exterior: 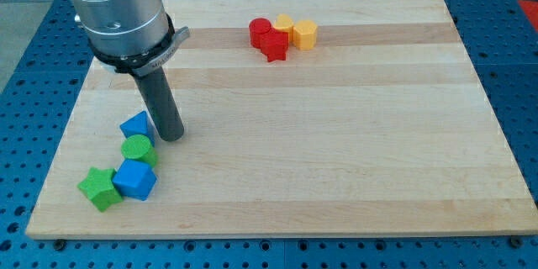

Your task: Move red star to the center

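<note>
Resting just right of the blue triangular block (135, 123), the tip (171, 137) was seen bare, pushing nothing; the red star (273, 45) was found far up-right of it, wedged against a red cylinder (260, 31), still uncentred.

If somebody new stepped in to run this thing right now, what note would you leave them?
My tip: down on the board at the view's left, just right of the blue block and green cylinder.
Red star: near the view's top, packed against a red cylinder and two yellow blocks.
Done: nothing; the star is not at the center.
Left: travel to the star, then push it down to the center.
</note>
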Action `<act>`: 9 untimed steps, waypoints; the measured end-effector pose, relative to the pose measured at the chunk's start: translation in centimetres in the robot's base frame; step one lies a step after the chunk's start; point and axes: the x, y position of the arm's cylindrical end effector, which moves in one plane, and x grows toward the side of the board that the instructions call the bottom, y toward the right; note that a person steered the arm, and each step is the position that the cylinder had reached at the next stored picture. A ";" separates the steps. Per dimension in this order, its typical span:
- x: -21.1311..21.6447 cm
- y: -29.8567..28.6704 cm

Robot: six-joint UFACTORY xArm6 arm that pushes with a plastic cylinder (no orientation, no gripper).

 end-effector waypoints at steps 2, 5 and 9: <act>2.6 -0.2; -10.8 2.0; -16.5 17.2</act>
